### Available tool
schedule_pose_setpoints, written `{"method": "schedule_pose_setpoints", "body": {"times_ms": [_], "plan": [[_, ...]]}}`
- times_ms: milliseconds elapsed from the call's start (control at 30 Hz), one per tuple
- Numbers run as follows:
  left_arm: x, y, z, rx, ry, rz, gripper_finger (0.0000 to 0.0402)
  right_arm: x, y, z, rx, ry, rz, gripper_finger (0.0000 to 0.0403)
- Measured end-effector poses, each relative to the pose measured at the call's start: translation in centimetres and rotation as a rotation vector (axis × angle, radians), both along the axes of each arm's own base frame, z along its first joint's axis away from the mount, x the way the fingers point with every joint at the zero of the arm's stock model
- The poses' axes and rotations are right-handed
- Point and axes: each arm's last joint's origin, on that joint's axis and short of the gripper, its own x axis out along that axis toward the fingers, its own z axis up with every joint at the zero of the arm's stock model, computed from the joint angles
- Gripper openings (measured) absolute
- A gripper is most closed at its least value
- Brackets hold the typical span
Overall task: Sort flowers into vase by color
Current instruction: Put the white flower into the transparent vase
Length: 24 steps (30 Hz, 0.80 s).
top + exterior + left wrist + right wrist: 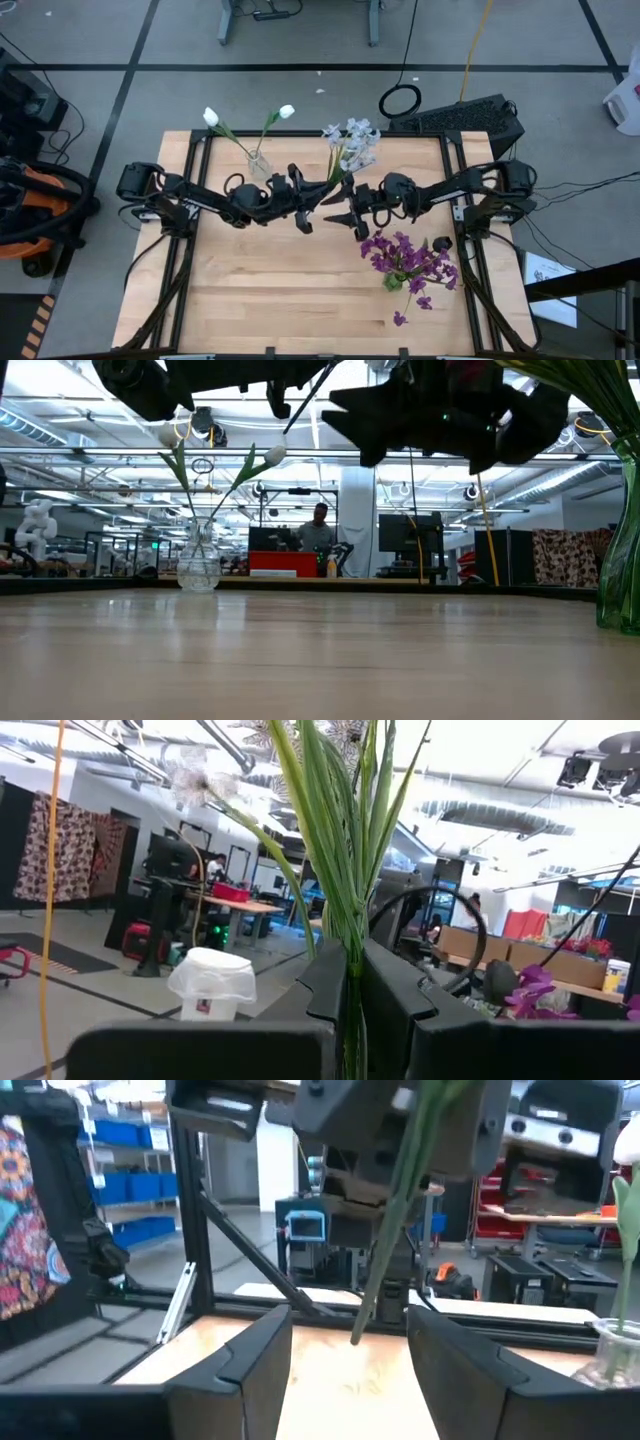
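Pale grey-blue fluffy flowers on a bunch of thin green stalks (350,145) sit pinched in the left gripper (322,196) near the middle of the light wooden table (300,290); from above, the bunch runs from the gripper toward the table's far edge, blooms at the far end. The left wrist view adds what the overhead cannot: the stalks (345,900) rise straight up between the two dark fingers (330,985), which press against them on both sides. The right gripper (352,214) hangs just beside the left one with its fingers standing apart, and its own wrist view shows the cut ends of the stalks (385,1270) dangling in the gap ahead of those fingers, touching neither. Two white tulip-like buds (248,118) stand in a small clear glass vase (259,163) toward the far left, their stems splayed in a V; the low view shows that vase (198,565) upright on the tabletop. Purple small-petalled clusters (408,262) fill a green glass vase on the right, of which the low view catches only one edge (622,550). A person (318,530) stands far back in the room.
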Motion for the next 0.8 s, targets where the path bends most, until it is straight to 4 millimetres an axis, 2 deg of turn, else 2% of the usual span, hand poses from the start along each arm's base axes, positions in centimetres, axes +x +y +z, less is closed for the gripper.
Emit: {"method": "schedule_pose_setpoints", "body": {"times_ms": [200,533,700,800], "plan": [[0.0,0.0,-0.1,0.004,0.007,-0.007,0.0030,1.8,-0.1,-1.5,0.048,-0.058,0.032,0.0192],[0.1,-0.2,-0.2,0.016,0.025,-0.033,0.0030,6.1,0.2,-2.2,0.049,-0.068,0.152,0.0192],[0.1,-0.3,-0.3,0.019,0.032,-0.036,0.0030,6.8,0.4,-2.8,0.058,-0.057,0.163,0.0189],[0.1,-0.5,-0.3,0.026,0.034,-0.039,0.0030,6.8,0.4,-2.9,0.068,-0.044,0.164,0.0173]]}}
